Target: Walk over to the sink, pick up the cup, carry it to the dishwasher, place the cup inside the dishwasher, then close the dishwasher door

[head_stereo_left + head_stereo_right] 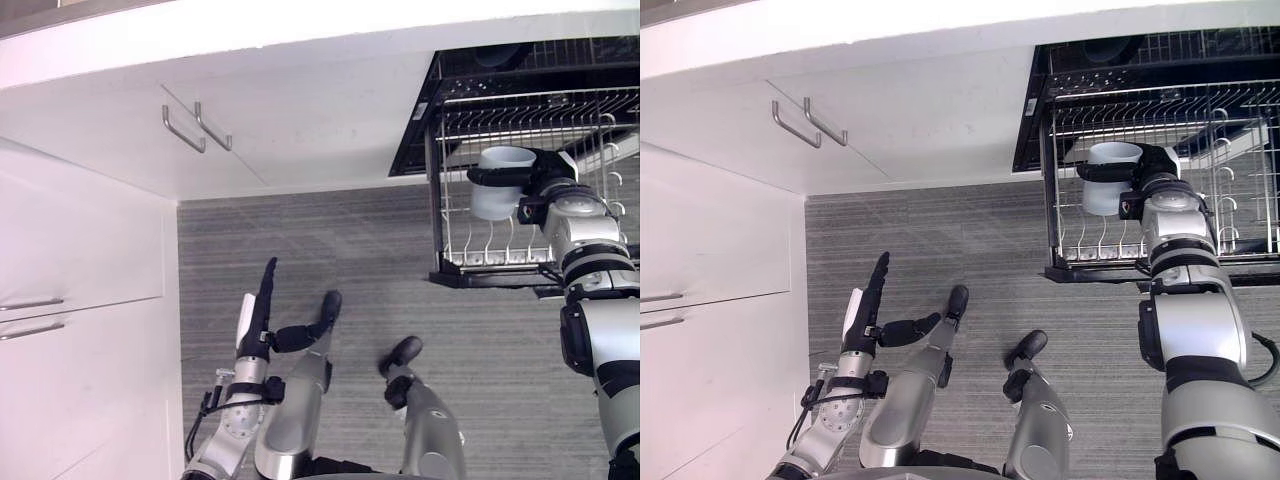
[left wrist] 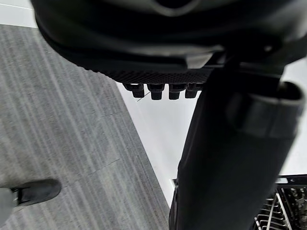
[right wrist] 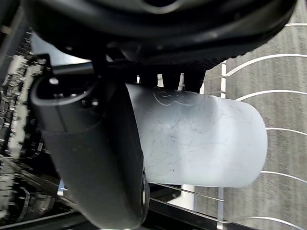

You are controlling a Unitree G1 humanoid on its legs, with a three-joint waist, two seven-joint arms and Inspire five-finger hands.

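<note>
A white cup (image 1: 497, 184) stands upright over the pulled-out wire rack (image 1: 500, 256) of the open dishwasher at the upper right. My right hand (image 1: 540, 186) is shut on the cup, with dark fingers wrapped round its rim and side. The right wrist view shows the cup (image 3: 201, 141) gripped between thumb (image 3: 91, 158) and fingers, above the rack wires. I cannot tell whether the cup rests on the rack. My left hand (image 1: 262, 310) hangs low at the lower left over the floor, fingers straight and thumb out, holding nothing; the left wrist view shows its thumb (image 2: 225, 158).
White cabinet fronts (image 1: 80, 240) with metal handles (image 1: 196, 127) fill the left and top. Grey striped floor (image 1: 350, 260) lies between them and the dishwasher. An upper wire rack (image 1: 560, 60) sits deeper inside the dishwasher. A dark shoe (image 2: 33, 191) stands on the floor.
</note>
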